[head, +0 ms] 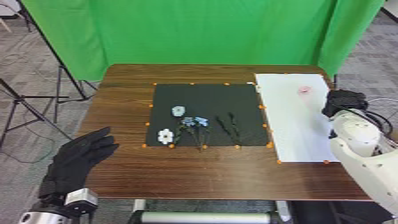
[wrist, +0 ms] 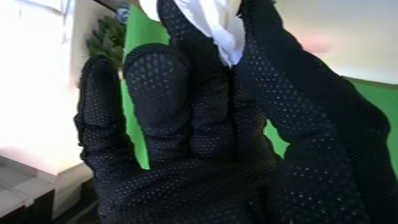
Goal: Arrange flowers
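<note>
The left hand [head: 78,157] is open, fingers nearly straight, with nothing in it. Past it, flowers [head: 165,136] lie on the black mat [head: 244,100]. The right hand [head: 345,101] pinches something white [wrist: 229,44], near the pink flower [head: 305,90].

Bright light, wrist-view background glare
</note>
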